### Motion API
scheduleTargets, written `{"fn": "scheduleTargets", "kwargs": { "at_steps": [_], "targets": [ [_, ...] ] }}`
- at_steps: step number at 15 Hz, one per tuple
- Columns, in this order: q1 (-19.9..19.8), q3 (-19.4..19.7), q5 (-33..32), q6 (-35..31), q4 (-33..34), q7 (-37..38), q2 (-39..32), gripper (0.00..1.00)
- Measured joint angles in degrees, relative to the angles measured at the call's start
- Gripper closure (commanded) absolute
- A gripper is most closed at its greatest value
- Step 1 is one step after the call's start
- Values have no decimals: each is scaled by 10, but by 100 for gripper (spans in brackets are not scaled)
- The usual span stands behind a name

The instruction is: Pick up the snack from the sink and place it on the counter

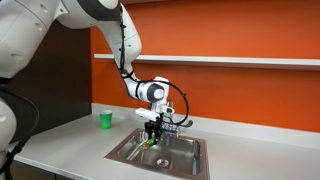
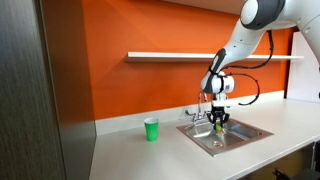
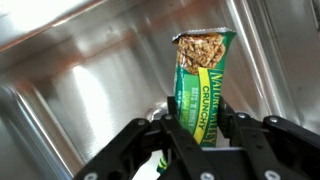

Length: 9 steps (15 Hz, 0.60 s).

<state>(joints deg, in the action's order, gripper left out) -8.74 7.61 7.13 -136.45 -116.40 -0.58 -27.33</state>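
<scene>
The snack is a green granola-bar packet standing upright between my fingers in the wrist view. My gripper is shut on its lower half. In both exterior views the gripper hangs just above the steel sink, with a bit of green at its tips. The chrome faucet stands at the back of the basin. The light grey counter runs around the sink.
A bright green cup stands on the counter beside the sink. A white wall shelf runs along the orange wall above. The steel basin wall fills the wrist view behind the snack.
</scene>
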Motion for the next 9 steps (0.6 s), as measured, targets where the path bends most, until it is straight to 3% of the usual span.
{"fn": "scheduleTargets", "kwargs": {
  "at_steps": [9],
  "targets": [
    [38,-5,-44,1,-38,0,48,84]
  ]
}}
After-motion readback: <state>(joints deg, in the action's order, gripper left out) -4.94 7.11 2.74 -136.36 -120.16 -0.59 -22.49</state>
